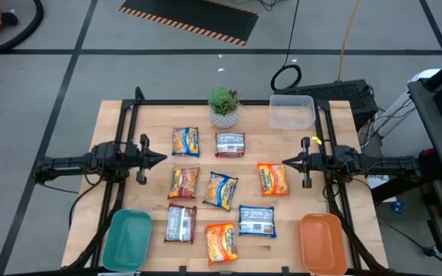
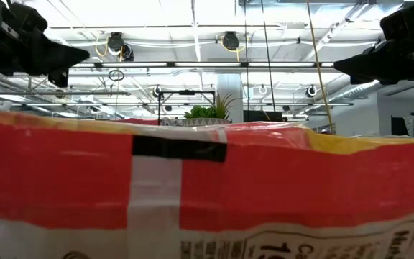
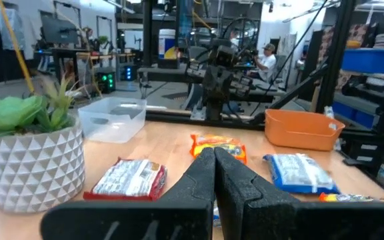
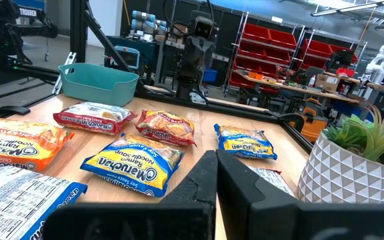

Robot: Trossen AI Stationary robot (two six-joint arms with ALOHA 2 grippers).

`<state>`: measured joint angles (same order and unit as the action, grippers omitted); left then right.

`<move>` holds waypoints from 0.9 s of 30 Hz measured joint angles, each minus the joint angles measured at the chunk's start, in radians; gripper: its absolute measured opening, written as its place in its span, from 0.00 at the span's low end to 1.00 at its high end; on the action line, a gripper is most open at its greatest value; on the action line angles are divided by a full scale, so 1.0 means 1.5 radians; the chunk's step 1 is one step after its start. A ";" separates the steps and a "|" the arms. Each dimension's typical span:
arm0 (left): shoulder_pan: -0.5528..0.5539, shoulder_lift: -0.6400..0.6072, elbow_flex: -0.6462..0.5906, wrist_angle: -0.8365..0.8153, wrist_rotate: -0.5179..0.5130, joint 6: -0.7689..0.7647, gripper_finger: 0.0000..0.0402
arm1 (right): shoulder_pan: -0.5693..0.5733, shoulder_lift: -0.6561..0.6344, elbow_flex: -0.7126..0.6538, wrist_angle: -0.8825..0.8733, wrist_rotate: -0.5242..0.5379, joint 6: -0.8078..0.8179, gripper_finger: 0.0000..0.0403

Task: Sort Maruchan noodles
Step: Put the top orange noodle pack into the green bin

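On the pale wooden table (image 1: 113,123), 8 small flat plastic Maruchan noodles packets lie loosely grouped in front of the green potted succulent in its white faceted pot (image 1: 223,108), the landmark at the table's far edge.

Just in front of the pot lie a yellow-and-blue packet (image 1: 186,142) and, beside it, a dark red packet with a white label (image 1: 230,144). Farther from the pot come a reddish-orange packet (image 1: 183,183), another yellow-and-blue packet (image 1: 220,190) and an orange packet (image 1: 272,179). Farthest from it lie a second dark red packet (image 1: 180,223), a second orange packet (image 1: 221,243) and a blue-and-white packet (image 1: 257,221).

A clear plastic tub (image 1: 291,112) stands just right of the pot. A teal oblong tray (image 1: 126,239) and an orange oblong tray (image 1: 323,242) sit at the near corners, well apart from it.

The left gripper (image 1: 162,157) hovers left of the packets, jaws pressed together, holding nothing. The right gripper (image 1: 285,162) hovers right of them, jaws likewise closed and empty.
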<state>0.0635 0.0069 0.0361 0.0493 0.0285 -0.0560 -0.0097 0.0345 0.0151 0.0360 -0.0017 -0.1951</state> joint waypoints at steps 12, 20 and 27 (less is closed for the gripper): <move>-0.025 0.142 0.182 -0.127 0.013 0.030 0.01 | 0.000 0.000 0.000 0.000 0.000 0.000 0.00; -0.048 0.287 0.273 -0.130 0.010 0.093 0.01 | 0.000 0.000 0.000 0.001 0.000 0.000 0.00; -0.049 0.382 0.307 -0.124 0.001 0.112 0.01 | 0.000 0.000 0.000 0.003 0.000 0.000 0.00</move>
<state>-0.0101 0.5794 0.4965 -0.1360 0.0298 0.1123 -0.0095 0.0349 0.0148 0.0410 -0.0017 -0.1947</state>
